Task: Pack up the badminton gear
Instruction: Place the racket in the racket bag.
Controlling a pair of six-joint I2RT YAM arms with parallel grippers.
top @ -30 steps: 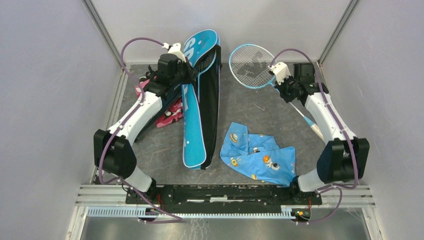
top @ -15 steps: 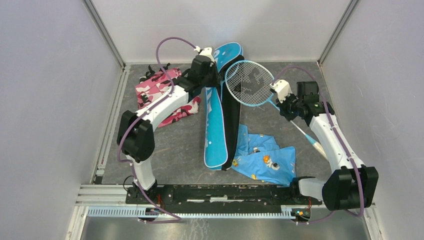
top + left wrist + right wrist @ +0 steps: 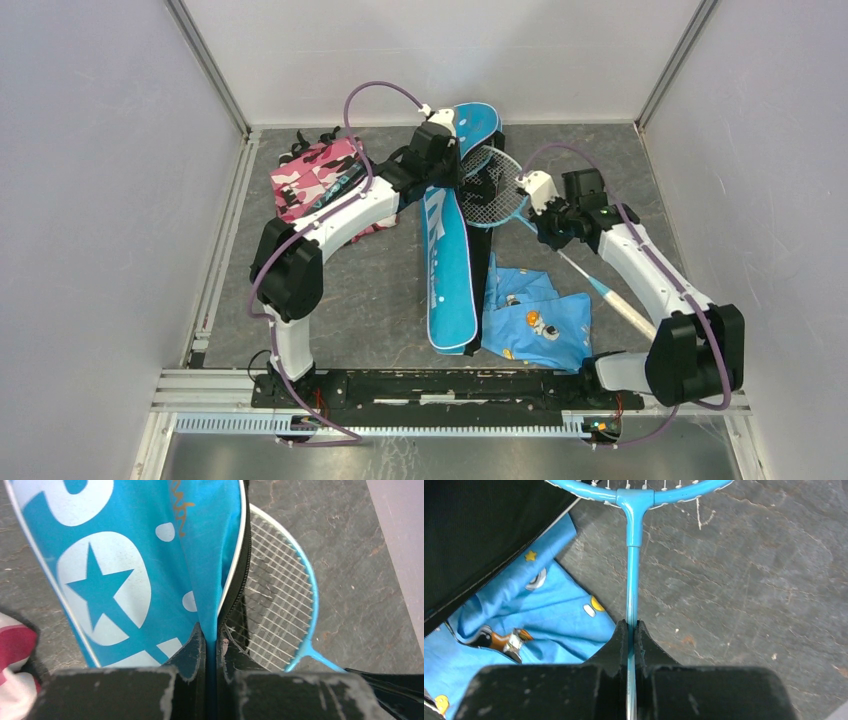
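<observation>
Left fingers [image 3: 192, 652] pinch the floppy cover [image 3: 140, 555] by its rim; right fingers [image 3: 620, 642] clamp the light racquet [image 3: 633, 540] on its stiff shaft. Strings just ahead look fragile.

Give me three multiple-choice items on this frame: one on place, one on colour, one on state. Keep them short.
1. The pink bag lies:
A) in the near right corner
B) at the far left
C) between the arm bases

2. The racquet frame is:
A) light blue
B) red
C) black

3. The right gripper is:
A) open, holding nothing
B) shut on the pink bag
C) shut on the racquet's shaft

Answers:
1 B: the top view shows it at the far left.
2 A: both wrist views show a light blue rim.
3 C: the right wrist view shows the shaft pinched between the closed jaws.
</observation>
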